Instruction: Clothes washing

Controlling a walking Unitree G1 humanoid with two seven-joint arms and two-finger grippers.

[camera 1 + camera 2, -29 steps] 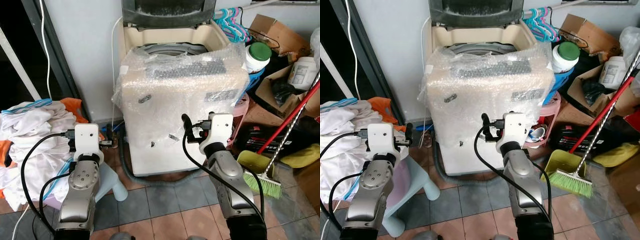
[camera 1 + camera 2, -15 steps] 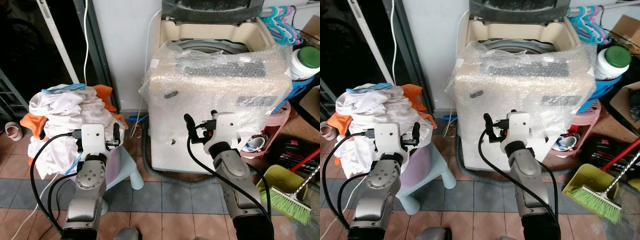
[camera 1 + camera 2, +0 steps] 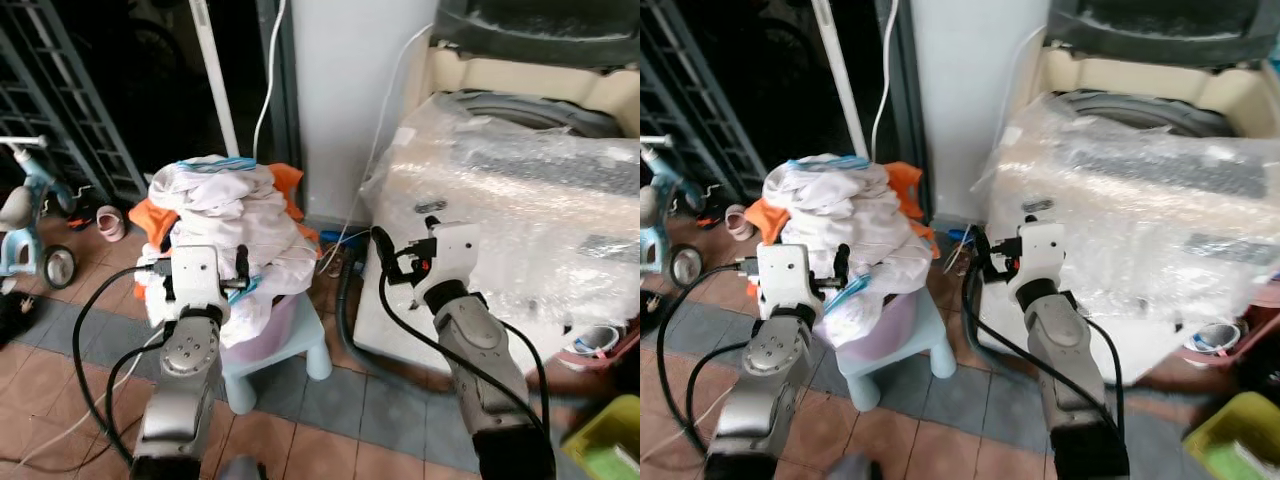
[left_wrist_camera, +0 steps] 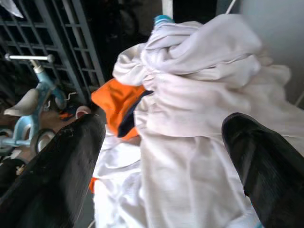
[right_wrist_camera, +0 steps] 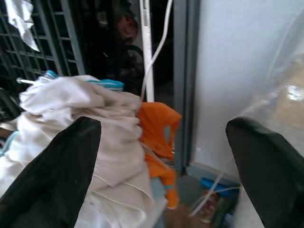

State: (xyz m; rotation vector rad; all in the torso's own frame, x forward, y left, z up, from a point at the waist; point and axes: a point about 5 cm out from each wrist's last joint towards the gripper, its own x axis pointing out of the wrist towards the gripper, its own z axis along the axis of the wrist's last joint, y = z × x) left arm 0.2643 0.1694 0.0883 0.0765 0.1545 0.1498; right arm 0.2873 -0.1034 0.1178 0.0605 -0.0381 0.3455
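I see my left end effector (image 4: 161,156) with its fingers spread wide, just in front of the heaped pile of white and orange clothes (image 3: 235,215) on the pale blue plastic stool (image 3: 290,345). My right end effector (image 5: 161,156), also spread, hangs beside the cream top-loading washing machine wrapped in bubble film (image 3: 520,200).

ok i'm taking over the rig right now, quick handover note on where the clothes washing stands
Left gripper: open, empty, pointed at the pile of white and orange clothes close ahead.
Right gripper: open, empty, raised beside the bubble-wrapped washing machine.
Clothes sit heaped in a pink basin on a pale blue stool, to the robot's left of the machine.
The machine's lid is up and its drum rim shows.
Done: robot faces the pile.
Left: grasp clothes, load them into the drum.
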